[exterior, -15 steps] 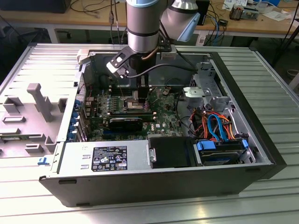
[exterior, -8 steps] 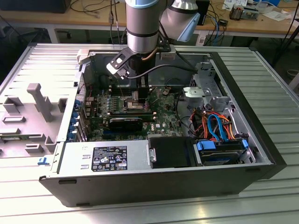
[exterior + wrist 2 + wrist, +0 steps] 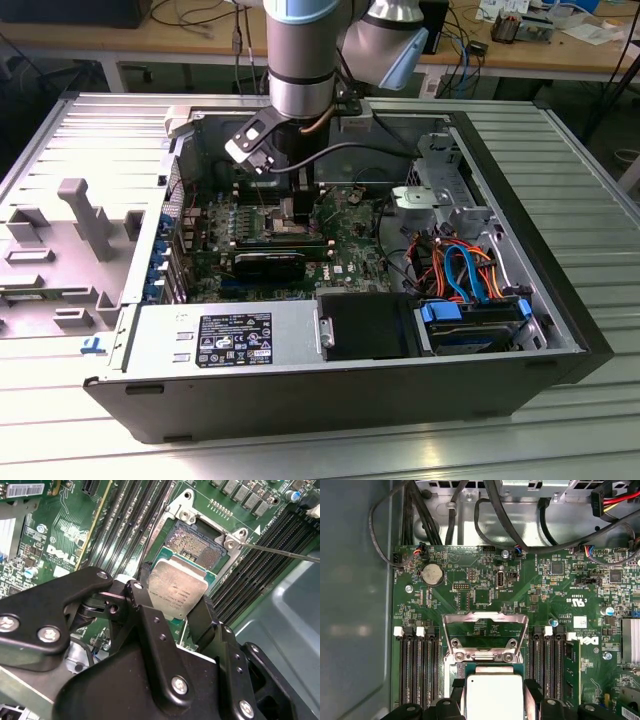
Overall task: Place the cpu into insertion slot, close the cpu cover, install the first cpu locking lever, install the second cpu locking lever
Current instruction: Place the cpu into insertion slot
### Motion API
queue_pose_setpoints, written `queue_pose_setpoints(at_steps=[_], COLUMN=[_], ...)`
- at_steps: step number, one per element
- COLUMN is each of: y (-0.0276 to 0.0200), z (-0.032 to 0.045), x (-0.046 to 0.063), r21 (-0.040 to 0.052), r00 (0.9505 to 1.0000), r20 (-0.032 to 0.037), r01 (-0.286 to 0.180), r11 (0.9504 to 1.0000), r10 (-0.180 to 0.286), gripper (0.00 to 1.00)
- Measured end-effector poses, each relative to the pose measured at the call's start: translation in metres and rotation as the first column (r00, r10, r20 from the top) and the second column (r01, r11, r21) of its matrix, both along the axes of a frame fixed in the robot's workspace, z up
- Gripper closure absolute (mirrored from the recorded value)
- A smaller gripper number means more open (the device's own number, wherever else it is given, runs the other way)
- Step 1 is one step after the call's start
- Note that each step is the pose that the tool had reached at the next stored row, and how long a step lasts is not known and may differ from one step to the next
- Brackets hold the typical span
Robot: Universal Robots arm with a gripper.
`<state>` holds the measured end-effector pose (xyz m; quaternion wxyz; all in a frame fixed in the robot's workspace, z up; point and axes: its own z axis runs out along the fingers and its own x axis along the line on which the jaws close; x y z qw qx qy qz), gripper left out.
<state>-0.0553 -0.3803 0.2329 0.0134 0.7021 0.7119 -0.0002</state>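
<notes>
Fingers (image 3: 142, 612) grip the cpu (image 3: 177, 592) just above the empty insertion slot (image 3: 197, 545); cpu cover (image 3: 485, 615) stands open, so no step is finished.

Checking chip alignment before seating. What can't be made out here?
- Whether the cpu, held by the gripper, touches the insertion slot: second wrist view, the chip covers part of the slot.
- One cpu edge: first wrist view, cut off by the picture's edge.
- The slot in the exterior view: the arm hides it.

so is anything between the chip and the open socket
Nothing. In the second wrist view the chip, clamped in the gripper, hangs partly over the socket, with no cable or tool between them.
</notes>
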Motion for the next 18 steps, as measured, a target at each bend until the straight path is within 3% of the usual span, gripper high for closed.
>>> queue_pose_setpoints(at_steps=[18], y=[0.0], z=[-0.0039], x=[-0.0002], r21=[-0.0001], r00=[1.0], r20=[-0.0001], r01=[0.0], r11=[1.0], r10=[0.0], gripper=[0.46])
